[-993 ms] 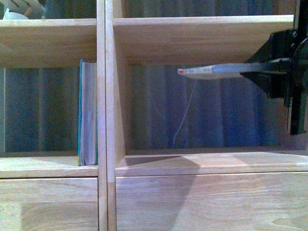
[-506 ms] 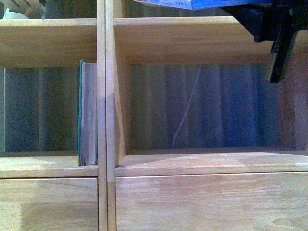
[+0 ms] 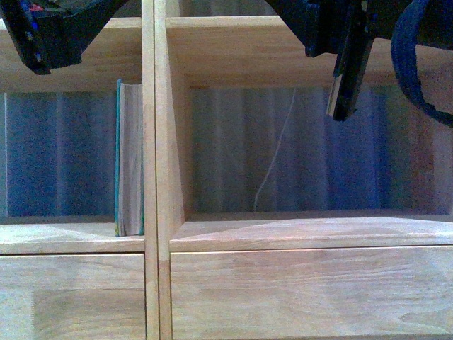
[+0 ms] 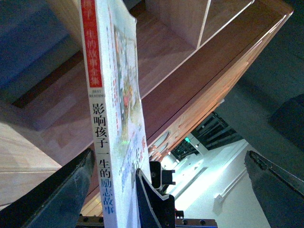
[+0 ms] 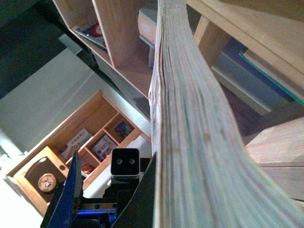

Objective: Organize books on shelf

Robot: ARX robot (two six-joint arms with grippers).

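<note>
The thin white paperback (image 4: 102, 118), with black lettering and a red band on its spine, stands upright between the fingers of my open left gripper (image 4: 169, 156), close to one finger (image 4: 61, 190). My right gripper (image 5: 175, 209) is shut on it, and the page edges (image 5: 190, 118) fill the right wrist view. The front view does not show the paperback. The teal book (image 3: 129, 159) stands upright in the left cubby of the light-wood shelf (image 3: 283, 49), against the divider (image 3: 156, 142). Both arms reach in at the top, the left arm (image 3: 42, 32) and the right arm (image 3: 340, 49).
The right cubby holds only a thin white cord (image 3: 272, 163) hanging at its back. Plain drawer fronts (image 3: 283, 294) lie below the cubbies. A darker cabinet with a clock (image 5: 47, 180) and small books shows behind the arms.
My right arm has risen with the paperback, which has left the front view. The left arm has come into view at the top left.
</note>
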